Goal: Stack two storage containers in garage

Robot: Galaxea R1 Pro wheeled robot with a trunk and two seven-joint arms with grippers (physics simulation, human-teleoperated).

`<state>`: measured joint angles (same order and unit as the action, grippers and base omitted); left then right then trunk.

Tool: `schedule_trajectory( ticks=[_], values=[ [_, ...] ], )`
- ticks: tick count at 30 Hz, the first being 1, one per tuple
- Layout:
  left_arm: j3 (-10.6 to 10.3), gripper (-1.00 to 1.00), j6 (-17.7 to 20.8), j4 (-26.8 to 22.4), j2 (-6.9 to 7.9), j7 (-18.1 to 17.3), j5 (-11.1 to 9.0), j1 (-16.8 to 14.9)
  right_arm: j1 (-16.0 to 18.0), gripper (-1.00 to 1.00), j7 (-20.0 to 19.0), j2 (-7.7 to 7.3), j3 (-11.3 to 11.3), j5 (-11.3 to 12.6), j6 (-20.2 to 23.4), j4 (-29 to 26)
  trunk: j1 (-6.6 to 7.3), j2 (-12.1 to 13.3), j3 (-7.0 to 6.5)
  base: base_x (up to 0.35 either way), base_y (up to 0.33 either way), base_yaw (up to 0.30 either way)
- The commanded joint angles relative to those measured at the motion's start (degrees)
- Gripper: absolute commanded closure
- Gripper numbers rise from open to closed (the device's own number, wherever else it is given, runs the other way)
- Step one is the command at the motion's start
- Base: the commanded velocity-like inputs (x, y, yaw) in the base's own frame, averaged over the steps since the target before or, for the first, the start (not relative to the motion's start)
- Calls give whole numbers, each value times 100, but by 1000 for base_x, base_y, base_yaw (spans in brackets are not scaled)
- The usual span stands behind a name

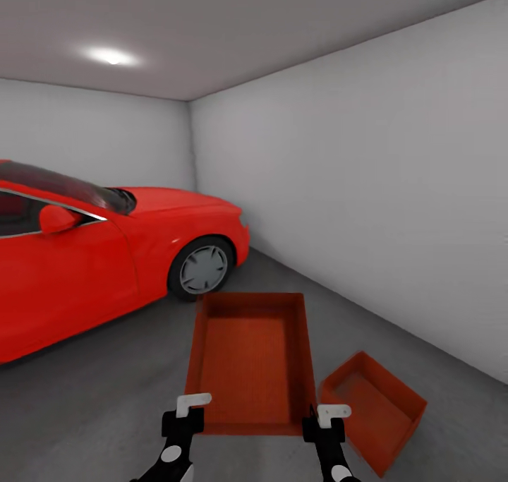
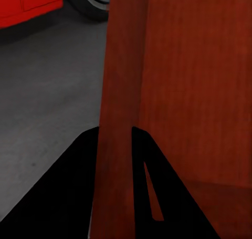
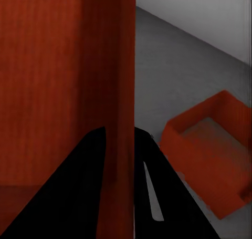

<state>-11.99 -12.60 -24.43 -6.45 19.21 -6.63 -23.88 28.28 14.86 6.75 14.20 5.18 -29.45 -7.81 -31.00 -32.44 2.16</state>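
I am in the garage, over the dark grey concrete floor (image 1: 127,369). A red-orange open-topped storage container (image 1: 250,358) hangs in front of me, held by both arms. My left gripper (image 1: 189,413) is shut on its left wall (image 2: 118,144). At the near right corner my right gripper (image 1: 326,420) is shut on the right wall (image 3: 119,144). The second storage container (image 1: 374,408) sits tilted on the floor to the right, beside and below the held one, and also appears as the lower bin (image 3: 210,149) in the right wrist view.
A glossy red car (image 1: 85,256) fills the left side, its front wheel (image 1: 203,269) just beyond the held container. A plain white wall (image 1: 367,185) runs along the right. Bare floor lies between car and wall.
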Motion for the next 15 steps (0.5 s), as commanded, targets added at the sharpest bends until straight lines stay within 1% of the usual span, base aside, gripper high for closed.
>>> schedule_trajectory(
  ticks=[1, 15],
  values=[
    [-14, 100, -14, 16, 3, 48, -119, -2, 11, 100, -9, 2, -216, 62, -281, -133, -5, -10, 11, 322, 0, -281],
    [-14, 100, -14, 17, 3, 48, -119, -2, 11, 100, -9, 2, -216, 62, -281, -133, -5, -10, 11, 322, 0, -281]
  ],
)
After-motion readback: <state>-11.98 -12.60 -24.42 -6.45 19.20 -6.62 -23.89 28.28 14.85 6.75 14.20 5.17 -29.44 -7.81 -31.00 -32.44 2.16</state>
